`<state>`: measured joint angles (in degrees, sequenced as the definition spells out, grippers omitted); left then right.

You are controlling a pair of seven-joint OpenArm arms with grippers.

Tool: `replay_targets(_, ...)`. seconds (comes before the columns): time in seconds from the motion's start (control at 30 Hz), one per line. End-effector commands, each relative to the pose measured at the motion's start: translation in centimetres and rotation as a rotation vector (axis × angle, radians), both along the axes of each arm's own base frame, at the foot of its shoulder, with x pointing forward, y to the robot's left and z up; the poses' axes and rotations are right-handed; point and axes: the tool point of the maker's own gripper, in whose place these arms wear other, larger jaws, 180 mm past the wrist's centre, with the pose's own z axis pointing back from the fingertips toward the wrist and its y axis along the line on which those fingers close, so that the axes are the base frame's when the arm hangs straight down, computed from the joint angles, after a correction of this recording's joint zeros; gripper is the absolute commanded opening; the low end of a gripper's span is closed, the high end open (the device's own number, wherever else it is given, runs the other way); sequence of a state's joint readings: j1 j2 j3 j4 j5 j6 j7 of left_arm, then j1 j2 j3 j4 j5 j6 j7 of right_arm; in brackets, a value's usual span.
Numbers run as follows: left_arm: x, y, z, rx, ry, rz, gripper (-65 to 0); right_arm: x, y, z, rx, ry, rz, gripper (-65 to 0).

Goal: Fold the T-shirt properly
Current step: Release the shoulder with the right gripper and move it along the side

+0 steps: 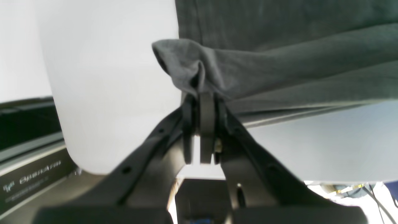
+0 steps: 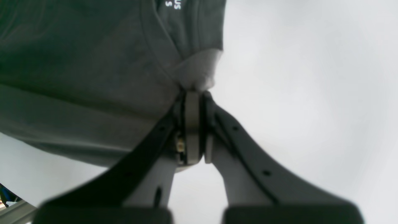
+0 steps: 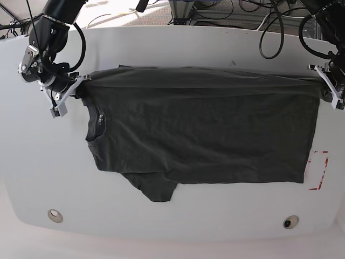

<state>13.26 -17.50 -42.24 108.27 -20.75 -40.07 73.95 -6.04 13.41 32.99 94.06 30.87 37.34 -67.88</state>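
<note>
The dark charcoal-grey T-shirt (image 3: 199, 129) lies spread on the white table (image 3: 215, 54), collar to the left and one sleeve sticking out at the front. Its far edge is pulled taut between my two grippers. My right gripper (image 3: 78, 85) is shut on the shoulder corner at the left. In the right wrist view the gripper (image 2: 194, 91) pinches a fold of the T-shirt (image 2: 77, 77). My left gripper (image 3: 323, 86) is shut on the hem corner at the right. In the left wrist view the gripper (image 1: 205, 93) clamps bunched cloth of the T-shirt (image 1: 295, 62).
A red-and-white marker (image 3: 318, 170) lies at the shirt's right edge. Two round holes (image 3: 54, 216) (image 3: 291, 222) sit near the table's front edge. Cables (image 3: 226, 11) run behind the table. A black lettered box (image 1: 28, 174) shows beyond the table edge.
</note>
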Motion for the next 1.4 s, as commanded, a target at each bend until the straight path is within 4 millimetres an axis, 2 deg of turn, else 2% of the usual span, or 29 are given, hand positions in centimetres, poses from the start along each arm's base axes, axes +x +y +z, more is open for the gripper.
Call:
replay_targets(0.0, -0.4, 0.6, 0.5, 0.030, 0.003, -0.004, -65.0, -0.7, -1.2, 0.3, -0.015, -0.011, -0.037, -65.0)
replay_targets(0.13, -1.3, 0.6, 0.0, 0.031, 0.031, -0.005, -65.0, -1.5, -1.9, 0.1, -0.015, -0.001, -0.063, -65.0)
replay_targets(0.2, -2.1, 0.6, -0.4, 0.031, 0.054, -0.006, -65.0, -2.5, -2.0, -0.3, -0.017, 0.019, -0.064, -65.0)
replay_targets(0.33, -2.5, 0.6, -0.6, 0.030, 0.067, -0.006, -65.0, -2.9, -2.5, 0.3, 0.010, -0.007, -0.096, -64.7)
replay_targets(0.43, -3.0, 0.7, -0.9, 0.033, 0.084, -0.007, -64.9, -3.7, -2.3, 0.2, 0.043, -0.001, -0.101, -58.8)
replay_targets(0.5, -3.1, 0.6, -0.9, 0.034, 0.088, -0.010, -60.7, -3.7, -2.0, 0.8, 0.058, -0.021, -0.093, -49.9)
replay_targets(0.57, -3.1, 0.5, -1.0, 0.033, 0.089, -0.013, -52.4, -3.5, -1.6, 1.6, 0.061, -0.051, -0.082, -39.8)
replay_targets(0.6, -3.1, 0.5, -1.0, 0.033, 0.089, -0.013, -45.4, -3.6, -1.2, 2.3, 0.056, -0.067, -0.070, -33.0)
replay_targets(0.67, -3.1, 0.5, -1.0, 0.033, 0.090, -0.012, -35.8, -3.5, -1.0, 3.4, 0.046, -0.103, -0.057, -25.7)
replay_targets(0.7, -3.0, 0.5, -0.9, 0.033, 0.089, -0.012, -28.1, -3.2, -0.8, 4.5, 0.053, -0.141, -0.056, -21.2)
replay_targets(0.77, -2.9, 0.5, -0.9, 0.032, 0.084, -0.014, -18.1, -2.7, 0.0, 5.7, 0.092, -0.195, -0.059, -18.2)
replay_targets(0.8, -2.8, 0.4, -0.8, 0.029, 0.079, -0.016, -15.7, -2.5, 0.2, 6.2, 0.099, -0.214, -0.059, -18.2)
replay_targets(1.0, -0.2, 0.5, 0.7, 0.031, 0.001, -0.012, -15.3, 1.0, 0.1, 7.7, 0.114, -0.294, -0.068, -18.4)
replay_targets(1.13, 2.1, 0.7, 2.3, 0.036, -0.075, -0.005, -15.3, 3.6, -0.9, 7.4, 0.107, -0.299, -0.096, -18.4)
replay_targets(1.37, 7.6, 0.6, 6.8, 0.027, -0.264, 0.007, -15.3, 10.0, -0.4, 6.5, 0.134, -0.290, -0.062, -18.4)
